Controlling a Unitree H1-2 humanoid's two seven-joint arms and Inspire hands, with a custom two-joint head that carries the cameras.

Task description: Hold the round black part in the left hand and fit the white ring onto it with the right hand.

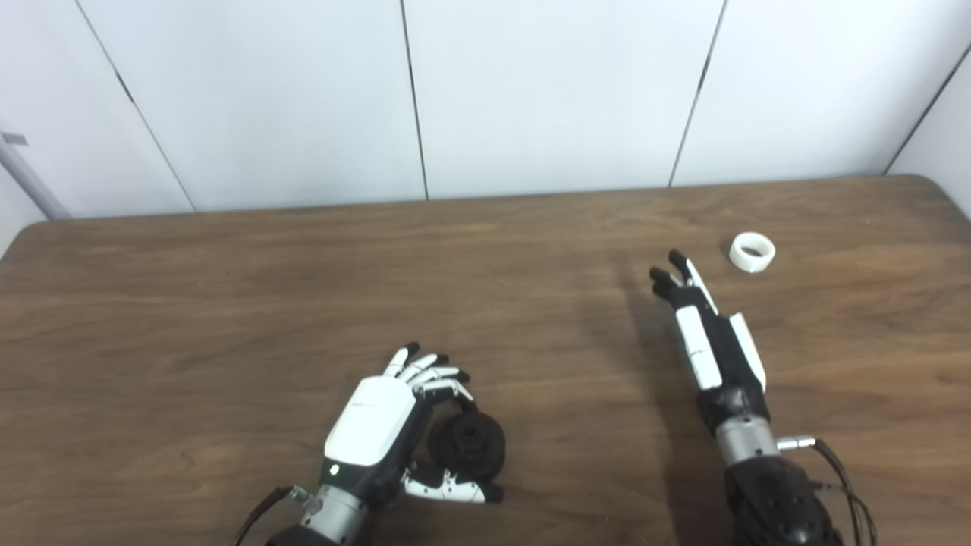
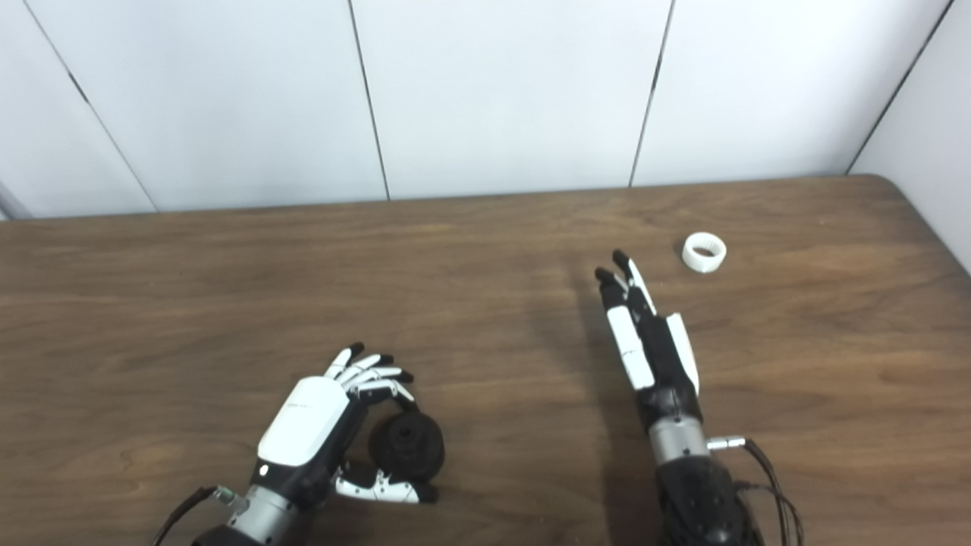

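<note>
The round black part [image 1: 466,445] rests on the table near the front edge. My left hand [image 1: 379,425] is cupped around it, fingers [image 1: 436,377] curled over its far side and thumb against its near rim. The white ring [image 1: 752,252] lies flat on the table at the back right, untouched. My right hand [image 1: 705,334] is stretched out flat and open, edge-on, its fingertips [image 1: 667,274] pointing forward and slightly left and stopping a short way to the ring's left and nearer to me.
The brown wooden table [image 1: 227,303] reaches to a white panelled wall [image 1: 531,91] behind. Its rounded back right corner [image 2: 903,186] lies just beyond the ring. Cables [image 1: 842,485] trail from the right wrist.
</note>
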